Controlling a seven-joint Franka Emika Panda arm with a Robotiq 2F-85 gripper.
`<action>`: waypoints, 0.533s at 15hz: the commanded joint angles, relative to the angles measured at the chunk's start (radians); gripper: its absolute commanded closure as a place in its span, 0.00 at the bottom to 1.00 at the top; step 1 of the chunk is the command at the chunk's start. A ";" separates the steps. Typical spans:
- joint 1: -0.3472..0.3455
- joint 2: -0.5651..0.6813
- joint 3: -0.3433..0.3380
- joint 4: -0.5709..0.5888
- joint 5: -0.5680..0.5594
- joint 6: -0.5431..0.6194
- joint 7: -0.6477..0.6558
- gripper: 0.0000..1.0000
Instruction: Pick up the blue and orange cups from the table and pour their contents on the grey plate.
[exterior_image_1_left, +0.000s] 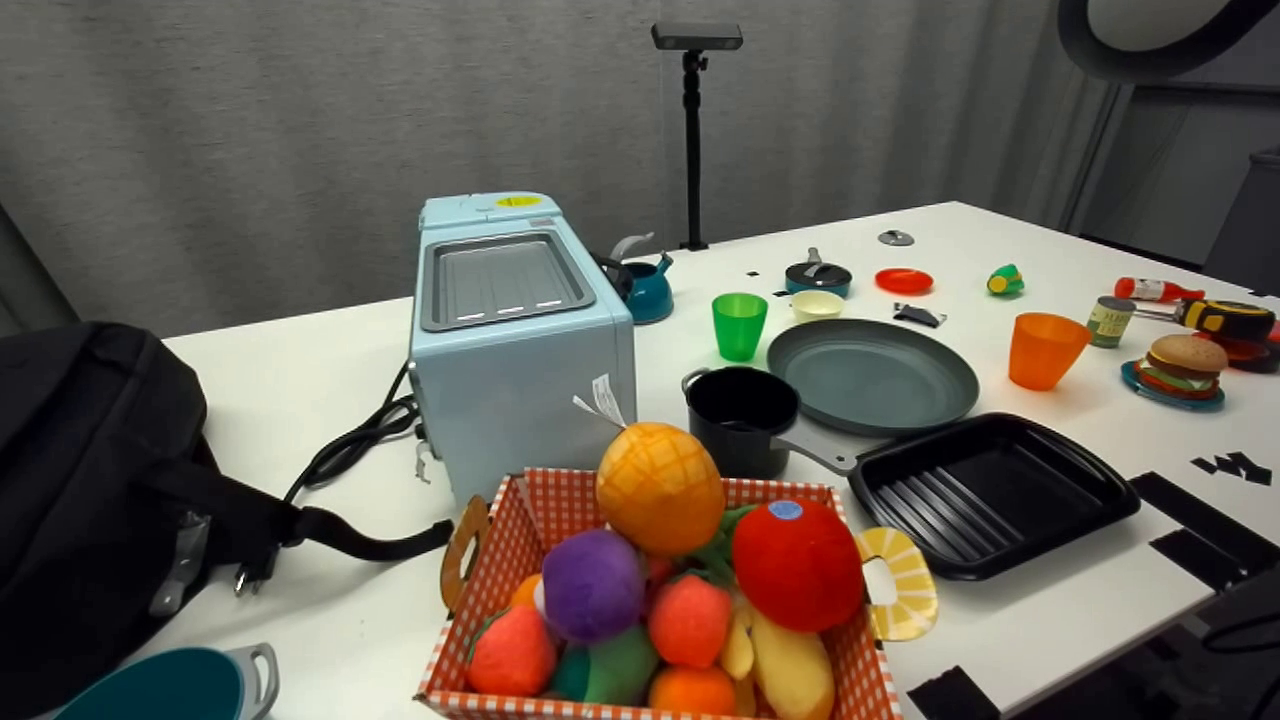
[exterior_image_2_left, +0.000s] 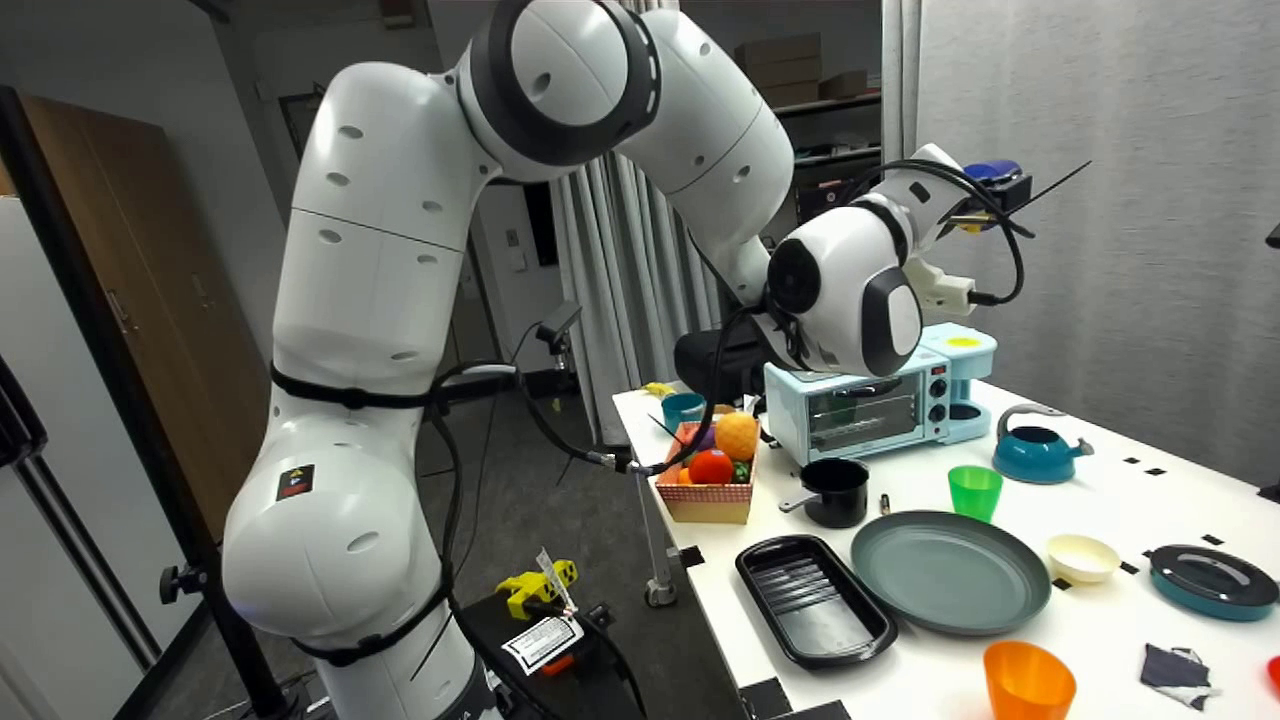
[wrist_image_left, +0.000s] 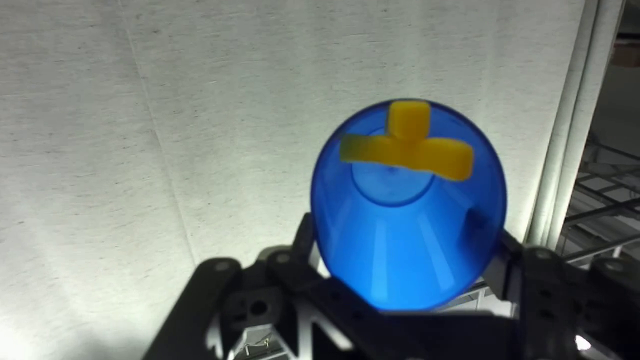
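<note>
Blue translucent plastic cup (wrist_image_left: 395, 235) is in the claw (wrist_image_left: 405, 242), held aloft; jaws closed in from both sides, parted just by its width. Seen mouth-on in the wrist view, blocky yellow contents (wrist_image_left: 440, 156) inside toward 12 o'clock, piece count unclear. In an exterior view, bright orange plastic cup (exterior_image_2_left: 1030, 685) stands on white tabletop (exterior_image_2_left: 1110, 640), near 5 o'clock edge of the round dark-grey plate (exterior_image_2_left: 950, 575); ridged black tray (exterior_image_2_left: 815, 605) at 9, green plastic cup (exterior_image_2_left: 975, 493) just past 12.

I've got the gripper (wrist_image_left: 407, 239) out of focus here, the yellow bits (wrist_image_left: 407, 152) blurring together in the blue cup (wrist_image_left: 402, 225), and the orange cup (exterior_image_2_left: 1028, 685) sliced by an exterior view's bottom edge.
</note>
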 joint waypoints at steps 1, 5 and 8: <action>-0.022 0.009 0.025 0.053 0.004 0.032 0.004 0.50; -0.021 0.011 0.024 0.067 0.006 0.032 -0.005 0.50; -0.020 0.015 0.022 0.051 0.040 0.031 -0.015 0.50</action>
